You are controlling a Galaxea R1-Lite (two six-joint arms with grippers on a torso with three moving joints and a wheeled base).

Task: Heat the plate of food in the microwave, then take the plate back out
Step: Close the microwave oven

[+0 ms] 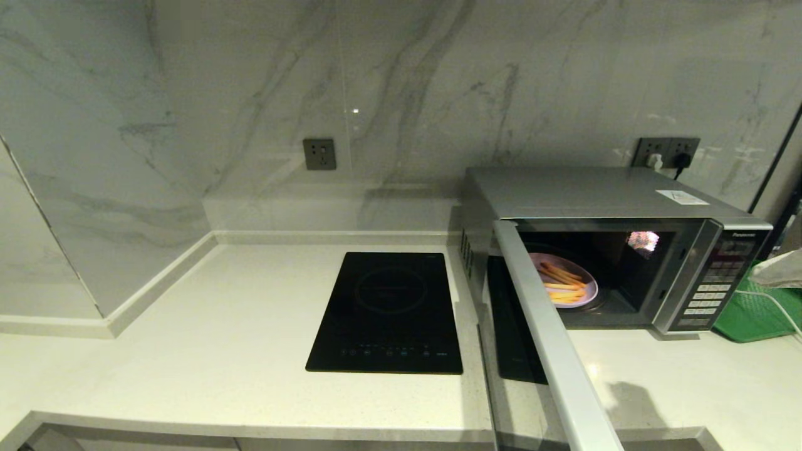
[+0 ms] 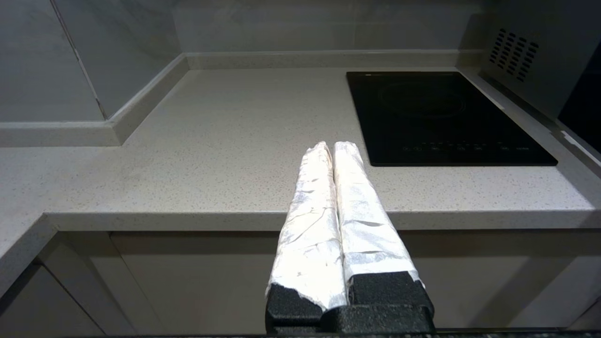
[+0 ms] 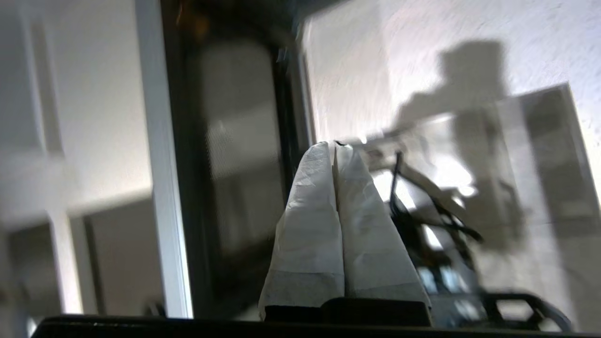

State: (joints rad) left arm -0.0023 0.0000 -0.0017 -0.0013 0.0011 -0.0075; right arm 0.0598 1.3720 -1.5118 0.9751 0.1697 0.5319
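The silver microwave [image 1: 595, 191] stands at the right of the counter with its door [image 1: 551, 351] swung wide open toward me. Inside it lies the pale lavender plate [image 1: 544, 258] with several yellow-orange sticks of food [image 1: 564, 285]. My right gripper [image 1: 755, 274] hovers at the far right, to the right of the button panel [image 1: 711, 291], and is shut on nothing. In the right wrist view its white-wrapped fingers [image 3: 310, 188] are pressed together beside the door's dark glass [image 3: 235, 164]. My left gripper [image 2: 332, 144] is shut and empty, held off the counter's front edge.
A flat black induction hob [image 1: 388, 310] is set into the counter left of the microwave. A green tray [image 1: 752, 313] sits right of the microwave under a white cable [image 1: 780, 307]. The open door reaches past the counter's front edge [image 1: 250, 429].
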